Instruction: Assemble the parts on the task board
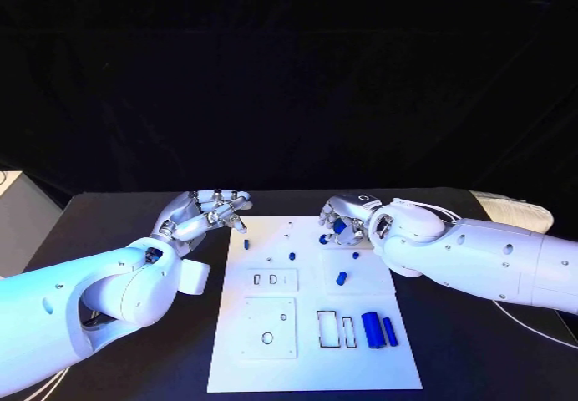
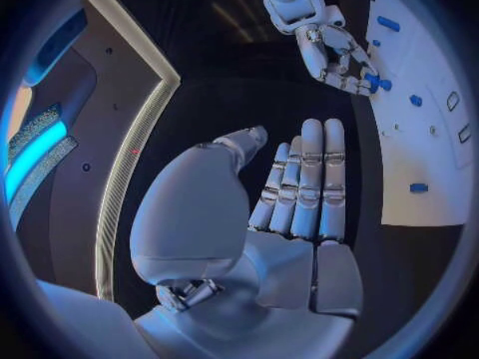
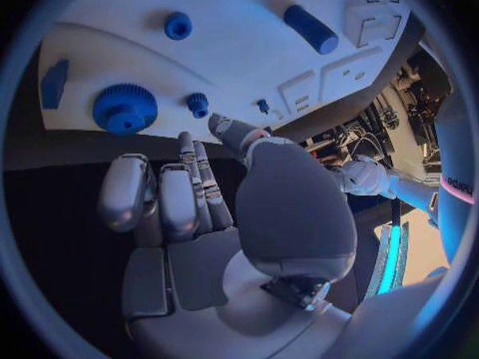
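Black bench [image 1: 133, 209] carries the white task board [image 1: 301, 368], a flat plate lying between the two arms. Left robot hand [image 1: 207, 213] hovers off the board's left far corner, fingers apart and nothing in them; the left wrist view shows its palm flat and bare. Right robot hand [image 1: 352, 224] hangs over the board's far right part, fingers curled loosely above a blue gear [image 3: 124, 108]; whether it touches the gear I cannot tell, though the right wrist view shows the palm empty. Two blue cylinders [image 1: 381, 329] lie side by side near the board's right near edge, beside rectangular cut-outs. A short blue peg [image 1: 342, 277] lies mid-board, with smaller blue pegs [image 1: 245, 245] toward the far edge. These parts look like rigid, light plastic, probably smooth and apt to roll; a pinch across each piece's middle seems soundest.
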Controlling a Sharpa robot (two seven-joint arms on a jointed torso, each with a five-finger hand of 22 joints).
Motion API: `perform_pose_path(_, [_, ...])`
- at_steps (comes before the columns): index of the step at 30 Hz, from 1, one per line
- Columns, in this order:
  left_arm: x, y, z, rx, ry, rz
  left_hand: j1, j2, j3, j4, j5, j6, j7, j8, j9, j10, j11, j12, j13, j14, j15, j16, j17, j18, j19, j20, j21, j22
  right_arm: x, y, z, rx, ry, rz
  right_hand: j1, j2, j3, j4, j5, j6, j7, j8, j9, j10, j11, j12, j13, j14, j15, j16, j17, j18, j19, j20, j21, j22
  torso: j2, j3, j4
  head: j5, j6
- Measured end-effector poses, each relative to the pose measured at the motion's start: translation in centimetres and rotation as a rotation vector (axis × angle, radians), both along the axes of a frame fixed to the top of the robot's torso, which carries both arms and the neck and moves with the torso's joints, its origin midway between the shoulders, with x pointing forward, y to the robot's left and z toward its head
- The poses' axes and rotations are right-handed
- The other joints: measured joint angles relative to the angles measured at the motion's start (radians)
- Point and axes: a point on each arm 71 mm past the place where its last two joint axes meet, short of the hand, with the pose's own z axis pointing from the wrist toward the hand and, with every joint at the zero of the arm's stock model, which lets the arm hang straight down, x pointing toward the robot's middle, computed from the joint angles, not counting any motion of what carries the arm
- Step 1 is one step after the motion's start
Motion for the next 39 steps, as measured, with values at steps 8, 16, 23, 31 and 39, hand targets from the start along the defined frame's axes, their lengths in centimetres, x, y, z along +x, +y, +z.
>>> perform_pose_path(8, [-0.1,0.0,0.0,-0.001,0.003,-0.004,0.000,0.000,0.000,0.000,0.000,0.000,0.000,0.000,0.000,0.000,0.000,0.000,0.000,0.000,0.000,0.004,0.002,0.000,0.000,0.000,0.007,0.003,0.0,0.1,-0.3,-0.026,0.001,-0.012,0.000,0.000,-0.004,0.004,0.000,0.000,0.000,0.000,0.004,0.000,0.000,0.000,0.001,0.000,0.000,0.000,0.001,0.001,0.000,0.000,0.000,0.006,0.004,-0.0006,0.0032,-0.002,-0.002])
perform_pose_path(16, [-0.1,0.0,0.0,-0.001,0.006,-0.006,0.000,0.000,0.000,0.000,0.000,0.000,0.000,0.000,0.000,0.000,0.000,0.000,0.000,0.000,0.000,0.004,0.002,0.000,0.000,0.000,0.007,0.003,0.0,0.1,-0.7,-0.045,0.004,-0.025,0.000,0.000,-0.005,0.005,0.000,0.006,0.006,0.000,0.007,0.000,0.000,0.000,0.002,0.003,0.003,0.008,0.003,0.001,0.000,0.000,0.000,0.013,0.007,-0.0003,0.0039,0.002,-0.005])
perform_pose_path(23, [0.0,0.1,0.0,-0.002,0.008,-0.006,0.000,0.000,0.003,-0.003,0.000,0.000,0.000,0.000,0.001,0.000,0.000,0.000,0.000,0.000,0.000,0.009,0.003,0.000,-0.009,-0.002,0.015,0.011,0.0,0.1,-1.0,-0.057,0.011,-0.028,0.004,0.004,-0.005,0.005,0.000,0.009,0.009,0.000,0.009,0.000,0.000,0.000,0.003,0.003,0.003,0.008,0.002,0.001,0.000,0.000,0.004,0.015,0.008,-0.0002,0.0033,-0.002,-0.005])
perform_pose_path(31, [0.0,0.2,0.0,-0.003,0.009,-0.008,0.000,0.000,0.008,-0.003,0.000,0.000,0.000,0.000,0.001,0.000,0.000,0.000,0.000,-0.007,0.000,0.013,0.003,0.000,-0.013,0.002,0.019,0.014,-0.2,0.5,-1.2,-0.054,0.015,-0.018,0.008,0.008,0.001,0.012,0.006,0.021,0.005,0.005,0.014,0.009,-0.002,0.000,0.006,0.003,0.004,0.013,0.001,-0.001,0.000,0.000,0.010,0.028,0.010,0.0003,0.0027,-0.001,-0.005])
perform_pose_path(39, [0.0,0.3,0.0,-0.004,0.012,-0.006,0.000,0.000,0.011,-0.006,0.000,0.000,0.000,0.000,0.001,0.000,0.000,0.000,0.000,-0.007,0.000,0.013,0.002,0.000,-0.016,-0.002,0.023,0.017,-0.3,0.7,-1.1,-0.047,0.011,-0.011,0.008,0.008,-0.001,0.015,0.006,0.021,0.005,0.005,0.015,0.012,0.001,0.000,0.006,0.003,0.003,0.013,-0.001,-0.013,0.004,0.004,0.019,0.037,0.012,0.0000,0.0042,-0.001,-0.010])
